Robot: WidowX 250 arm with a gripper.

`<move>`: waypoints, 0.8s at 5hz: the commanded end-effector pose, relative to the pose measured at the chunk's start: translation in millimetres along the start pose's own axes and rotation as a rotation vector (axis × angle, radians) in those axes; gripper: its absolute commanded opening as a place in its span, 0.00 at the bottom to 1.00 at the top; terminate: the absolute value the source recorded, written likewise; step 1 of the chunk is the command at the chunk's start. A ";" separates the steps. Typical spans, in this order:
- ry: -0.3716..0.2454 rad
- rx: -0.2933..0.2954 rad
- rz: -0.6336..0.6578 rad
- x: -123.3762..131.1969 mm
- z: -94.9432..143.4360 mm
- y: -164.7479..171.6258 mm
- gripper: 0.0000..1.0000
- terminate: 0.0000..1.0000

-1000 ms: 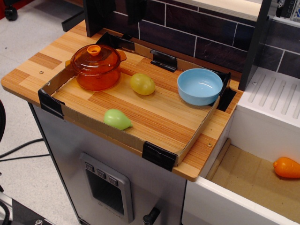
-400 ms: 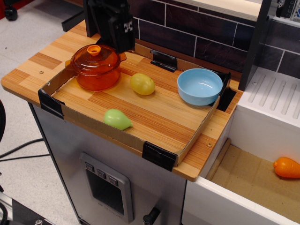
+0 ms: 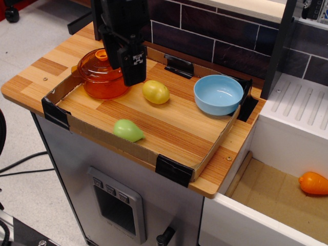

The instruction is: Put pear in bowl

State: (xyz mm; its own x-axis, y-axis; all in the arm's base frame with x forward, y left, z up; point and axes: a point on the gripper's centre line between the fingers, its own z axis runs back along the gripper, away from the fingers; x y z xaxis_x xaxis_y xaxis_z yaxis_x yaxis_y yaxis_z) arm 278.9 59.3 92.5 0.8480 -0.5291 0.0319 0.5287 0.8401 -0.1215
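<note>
- The black robot gripper (image 3: 134,77) hung low over the wooden counter (image 3: 31,77); whether its jaws were open or closed could not be told.
- The small smooth light-green plastic pear (image 3: 127,130) lay on the counter, well in front of the jaws, near the cardboard rim.
- The round glossy light-blue bowl (image 3: 218,95) stood well to their right.
- A round yellow fruit (image 3: 156,91) sat just right of the jaws, and a transparent orange lidded pot (image 3: 101,74) just left, partly hidden.
</note>
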 end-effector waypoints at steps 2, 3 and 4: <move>0.018 0.073 0.017 -5.7 -26.4 -2.4 1.00 0.00; 0.025 0.092 0.012 -6.8 -33.3 -3.5 1.00 0.00; 0.053 0.093 0.005 -10.3 -42.1 -1.2 1.00 0.00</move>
State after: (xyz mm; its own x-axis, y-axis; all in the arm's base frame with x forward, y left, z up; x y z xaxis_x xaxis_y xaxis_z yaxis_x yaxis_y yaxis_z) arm 264.9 52.3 41.9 0.8457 -0.5322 -0.0403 0.5303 0.8464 -0.0488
